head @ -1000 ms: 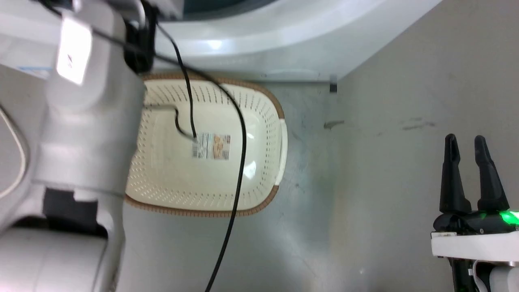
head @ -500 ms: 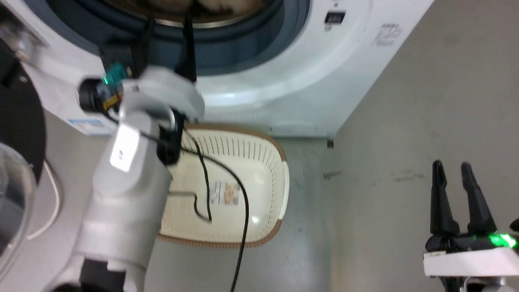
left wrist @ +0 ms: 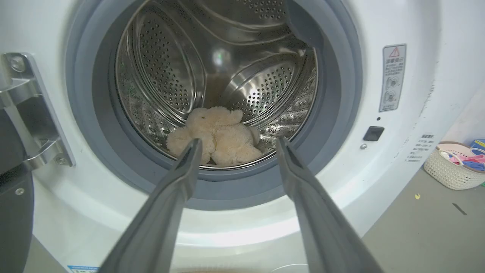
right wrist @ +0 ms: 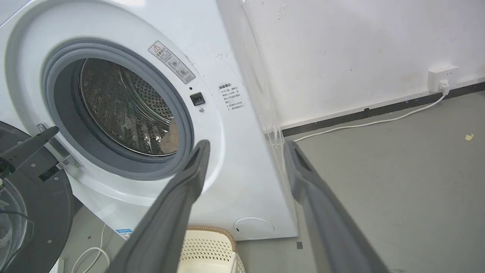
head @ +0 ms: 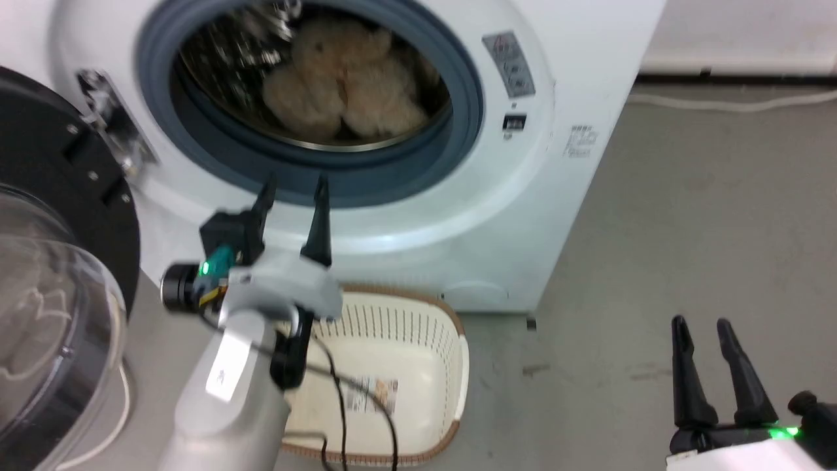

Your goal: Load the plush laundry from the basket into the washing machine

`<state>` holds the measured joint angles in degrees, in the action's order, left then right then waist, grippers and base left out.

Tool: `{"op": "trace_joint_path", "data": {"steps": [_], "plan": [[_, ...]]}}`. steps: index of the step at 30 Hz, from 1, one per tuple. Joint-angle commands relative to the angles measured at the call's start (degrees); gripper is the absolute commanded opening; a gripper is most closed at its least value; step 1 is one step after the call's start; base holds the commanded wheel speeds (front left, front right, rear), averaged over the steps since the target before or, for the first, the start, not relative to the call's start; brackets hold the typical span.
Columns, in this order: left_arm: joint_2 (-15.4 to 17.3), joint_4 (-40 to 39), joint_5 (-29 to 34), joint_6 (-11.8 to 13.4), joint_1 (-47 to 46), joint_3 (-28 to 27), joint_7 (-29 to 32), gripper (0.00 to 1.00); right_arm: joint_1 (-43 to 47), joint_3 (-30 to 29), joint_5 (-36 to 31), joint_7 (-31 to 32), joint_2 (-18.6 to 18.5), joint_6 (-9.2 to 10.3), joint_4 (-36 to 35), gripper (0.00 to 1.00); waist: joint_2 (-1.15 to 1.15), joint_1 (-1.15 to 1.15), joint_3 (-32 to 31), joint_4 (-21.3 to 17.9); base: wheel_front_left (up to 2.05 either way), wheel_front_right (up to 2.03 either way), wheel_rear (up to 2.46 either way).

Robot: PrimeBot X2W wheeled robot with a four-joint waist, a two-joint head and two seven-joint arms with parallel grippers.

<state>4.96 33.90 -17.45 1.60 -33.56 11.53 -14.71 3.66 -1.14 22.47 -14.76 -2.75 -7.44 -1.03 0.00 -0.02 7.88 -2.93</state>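
Nearest, the right end effector (head: 701,325) hangs low at the robot's right, its 2 fingers spread with nothing between them. The left end effector (head: 294,186) points at the porthole from just outside it, its fingers also spread and holding nothing. Below it on the floor the basket (head: 458,327) stands against the front of the washing machine (head: 523,196), and the label (head: 376,394) on its floor lies uncovered. The door (head: 52,294) stands swung open at the left. Further in, the plush laundry (left wrist: 216,136) lies on the bottom of the drum (left wrist: 166,76), close behind the gasket.

The loading step looks done. What is left is probably to draw the left arm clear of the porthole, keeping its cable off the basket rim.

The basket label shows a barcode strip and a picture, but its words are too small to read. The warning sticker (left wrist: 392,77) bears a red triangle and 2 symbols, and the small print (head: 579,140) beside it is illegible. No brand name can be made out
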Motion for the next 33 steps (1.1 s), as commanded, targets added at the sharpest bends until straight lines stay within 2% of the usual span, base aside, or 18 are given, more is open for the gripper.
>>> {"op": "trace_joint_path", "data": {"steps": [1,13,25,33], "plan": [[0.5,-0.6,-0.4,0.3,1.5,-0.2,-0.3,1.0,0.8,0.2,-0.4,-0.2,-0.1,-0.05,0.2,1.0,0.0,0.02,-2.3,0.2,0.0,0.0,0.0],[3.7,-12.4,-1.1,1.4,16.3,0.3,2.6,1.0,4.8,1.0,-3.4,-0.2,-0.1,-0.05,1.5,1.0,0.0,0.02,-8.5,1.1,0.0,0.0,0.0],[6.8,-22.9,-2.6,2.9,28.0,-0.8,5.1,1.0,5.8,1.6,-7.2,-0.2,-0.1,-0.05,2.8,1.0,0.0,0.02,-10.5,1.6,0.0,0.0,0.0],[7.4,-27.6,-3.8,4.1,33.1,-2.2,4.3,1.0,6.2,1.5,-8.8,0.6,-0.1,-0.05,3.2,1.0,0.0,0.02,-11.1,2.6,0.0,0.0,0.0]]}}
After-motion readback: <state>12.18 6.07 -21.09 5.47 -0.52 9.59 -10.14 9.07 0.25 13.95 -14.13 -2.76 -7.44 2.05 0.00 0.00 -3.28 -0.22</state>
